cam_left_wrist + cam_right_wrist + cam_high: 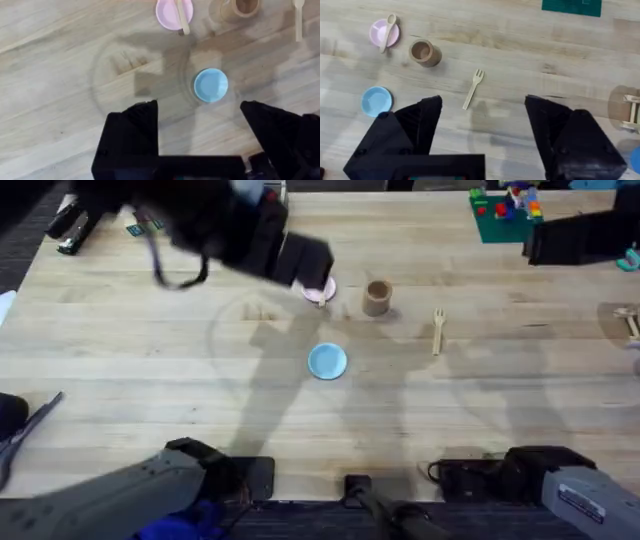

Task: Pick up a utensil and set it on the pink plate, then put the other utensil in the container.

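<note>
The pink plate (pixel 169 12) lies on the table with a pale wooden utensil (pixel 183 17) across it, its bowl end showing in the right wrist view (pixel 387 31). Beside the plate stands the tan container (pixel 377 297), upright with nothing showing inside it (pixel 422 51). The wooden fork (pixel 438 330) lies flat on the table to the container's right. My left gripper (pixel 200 125) hangs open high above the table, near the pink plate (pixel 322 292), holding nothing. My right gripper (pixel 482 130) is open too, near the green baseplate.
A light-blue plate (pixel 327 361) sits in front of the pink one. A green baseplate with bricks (pixel 505 212) is at the back right, a black stapler-like tool (pixel 72 230) at the back left, scissors (pixel 25 435) at the left edge.
</note>
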